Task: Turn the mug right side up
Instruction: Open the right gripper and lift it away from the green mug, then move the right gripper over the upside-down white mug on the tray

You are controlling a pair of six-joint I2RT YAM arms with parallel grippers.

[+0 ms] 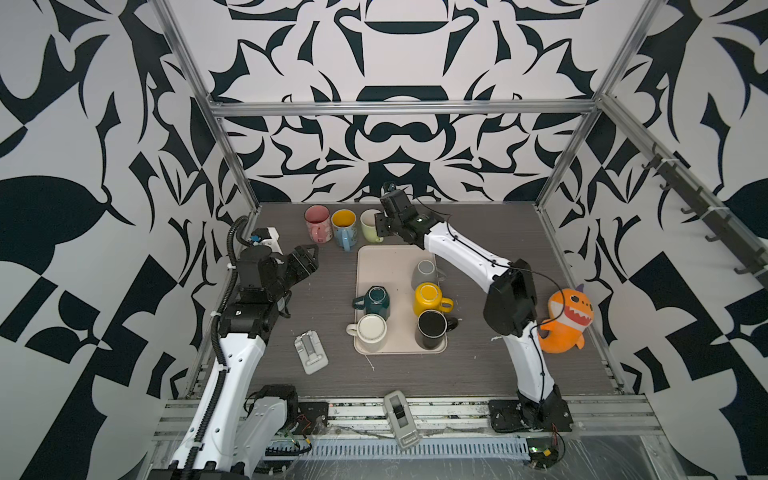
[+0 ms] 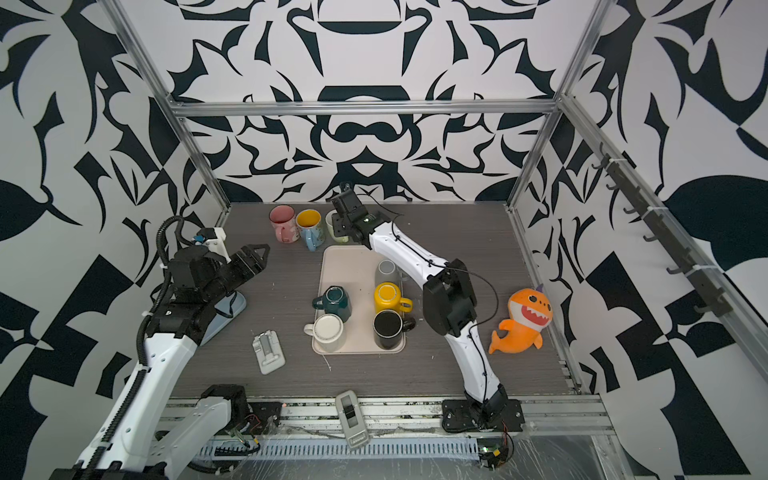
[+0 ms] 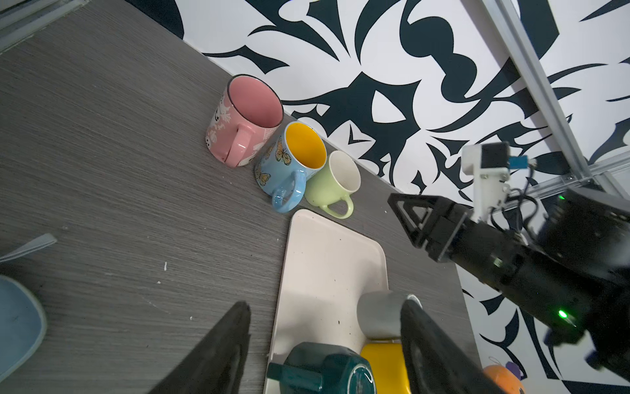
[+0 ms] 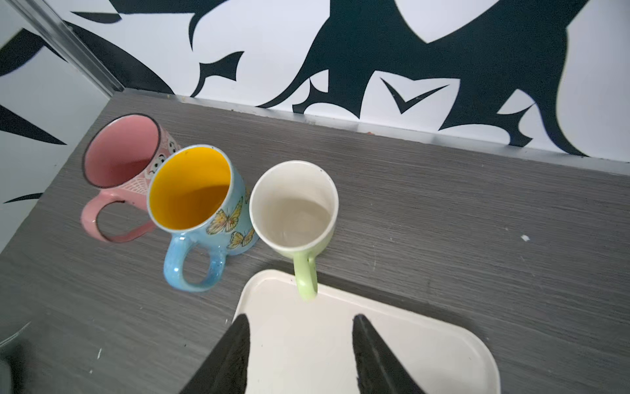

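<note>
Grey worktop [image 1: 498, 365], cream tray [image 1: 392, 266] at centre. Over the tray's far edge, right gripper [image 4: 300, 320]: jaws partly apart, empty, tips just short of the handle of the green mug [image 4: 295, 204]. Above bare worktop left of the tray, left gripper [image 1: 309, 259]: jaws wide, holding nothing. Green mug upright on the worktop just past the tray's far edge, beside upright butterfly mug [image 1: 344, 226] and pink mug [image 1: 318, 222]. On the tray, bottom-up: grey mug [image 1: 424, 274], yellow mug [image 1: 430, 299], teal mug [image 1: 376, 301].
</note>
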